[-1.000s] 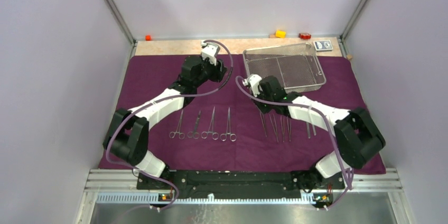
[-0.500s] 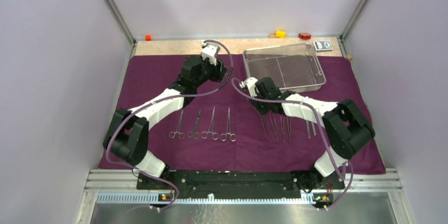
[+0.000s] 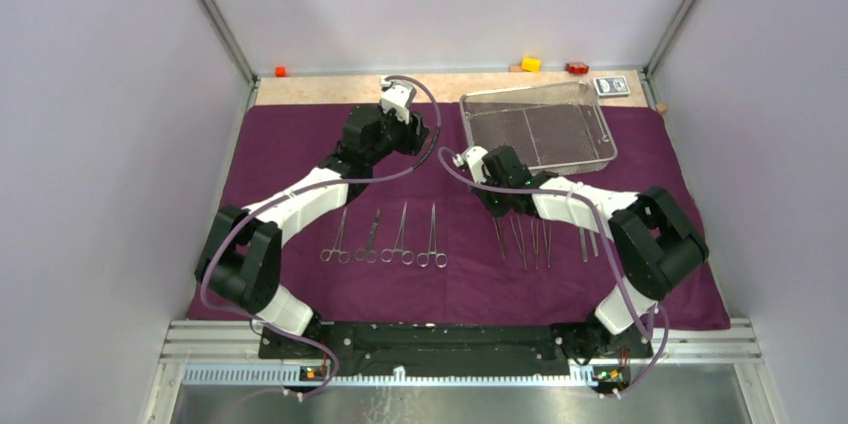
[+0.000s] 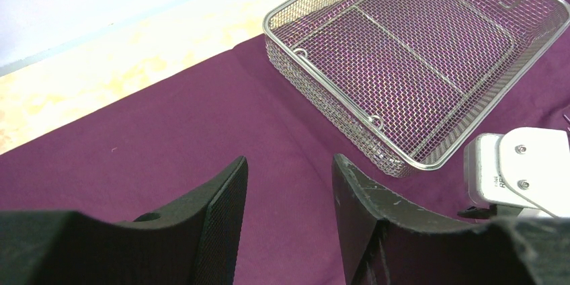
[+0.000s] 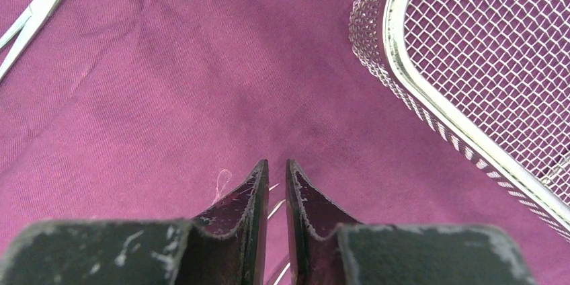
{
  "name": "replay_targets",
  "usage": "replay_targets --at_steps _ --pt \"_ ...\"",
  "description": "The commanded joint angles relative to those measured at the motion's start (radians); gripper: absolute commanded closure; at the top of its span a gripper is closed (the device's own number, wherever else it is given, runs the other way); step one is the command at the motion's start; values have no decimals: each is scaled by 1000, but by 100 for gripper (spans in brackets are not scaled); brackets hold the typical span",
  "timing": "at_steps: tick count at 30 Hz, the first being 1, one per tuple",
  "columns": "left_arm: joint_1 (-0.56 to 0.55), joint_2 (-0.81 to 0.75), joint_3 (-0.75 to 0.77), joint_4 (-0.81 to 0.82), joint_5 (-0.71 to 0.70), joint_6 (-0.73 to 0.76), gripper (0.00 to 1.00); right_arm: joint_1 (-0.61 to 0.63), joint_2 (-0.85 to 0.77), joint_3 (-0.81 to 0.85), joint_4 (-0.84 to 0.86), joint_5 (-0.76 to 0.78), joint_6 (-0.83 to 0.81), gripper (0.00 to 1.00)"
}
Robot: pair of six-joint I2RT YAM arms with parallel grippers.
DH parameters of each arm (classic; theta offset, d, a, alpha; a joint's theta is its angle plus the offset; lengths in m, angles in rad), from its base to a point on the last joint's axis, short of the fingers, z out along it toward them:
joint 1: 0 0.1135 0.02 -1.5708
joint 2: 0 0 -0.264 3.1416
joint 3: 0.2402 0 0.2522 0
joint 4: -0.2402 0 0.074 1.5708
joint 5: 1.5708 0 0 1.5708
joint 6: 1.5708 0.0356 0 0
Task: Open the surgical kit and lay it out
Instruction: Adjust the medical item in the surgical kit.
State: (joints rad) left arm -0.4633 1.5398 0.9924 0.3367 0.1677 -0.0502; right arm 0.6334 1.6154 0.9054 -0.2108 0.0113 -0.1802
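1. Black fingers of the right gripper (image 5: pixel 273 163) stand almost together, with only a narrow slit between them, and the tips sit low over the cloth wrap (image 5: pixel 154 97). Thin bright slivers show low in the slit. I cannot tell whether that is a tweezer being held or one lying beneath.
2. If it is a grip, it looks marginal. Slim, smooth steel caught near one end could swivel or slip out on a lift and land across its neighbours.
3. If the tips are on fabric instead, they could pinch a fold. A lift would then drag the wrap and skew the rows lying on it: the clamps (image 3: pixel 400 236) to the left and the tweezers (image 3: pixel 522 239) under the right arm.
4. The wire-mesh tray (image 5: pixel 484 50) lies just beside that gripper, on the far right part of the wrap, with nothing visible in it. A careless sideways swing could knock its corner and shove it askew.
5. The left gripper (image 4: pixel 289 160) hovers with its fingers apart and nothing between them, above bare cloth near the tray's left end.
6. Both wrists are near each other, and the right wrist's white housing (image 4: pixel 517 164) shows in the left wrist's view. If either arm moves toward the other, they could collide or snag a cable (image 3: pixel 432 114).
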Motion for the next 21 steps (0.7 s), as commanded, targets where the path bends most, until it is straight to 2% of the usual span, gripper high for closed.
replay_targets --at_steps 1,21 --pt "5 -41 -3 43 13 -3 45 -5 22 43 -3 -8 4 86" --pt "6 -52 -11 47 15 -4 45 -5 15 33 -29 -8 7 92"
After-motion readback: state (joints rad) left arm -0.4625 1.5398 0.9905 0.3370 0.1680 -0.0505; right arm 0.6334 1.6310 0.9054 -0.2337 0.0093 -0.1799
